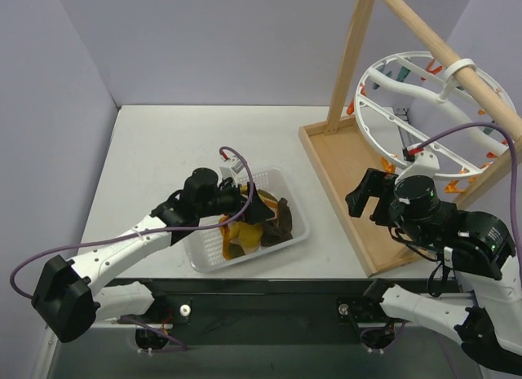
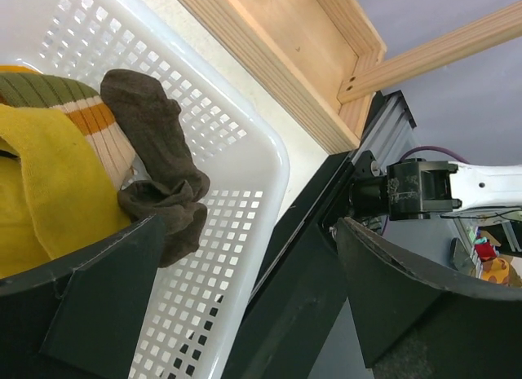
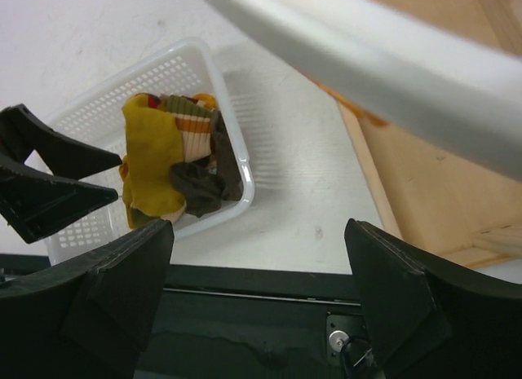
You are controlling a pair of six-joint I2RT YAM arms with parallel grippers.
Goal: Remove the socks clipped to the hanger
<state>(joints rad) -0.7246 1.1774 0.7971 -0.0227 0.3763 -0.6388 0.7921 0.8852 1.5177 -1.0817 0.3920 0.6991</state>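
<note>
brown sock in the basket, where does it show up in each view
Top external: brown sock at the right end of the basket.
Left wrist: left of centre, beside the yellow sock.
Right wrist: left of centre, at the basket's right end.
Shared landmark: the basket.

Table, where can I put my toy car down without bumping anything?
Bare table lies between the back wall and the basket, plus a strip between basket and wooden base. Crowded: the basket, holding socks under the left hand, and the base beneath the hanger.
</note>
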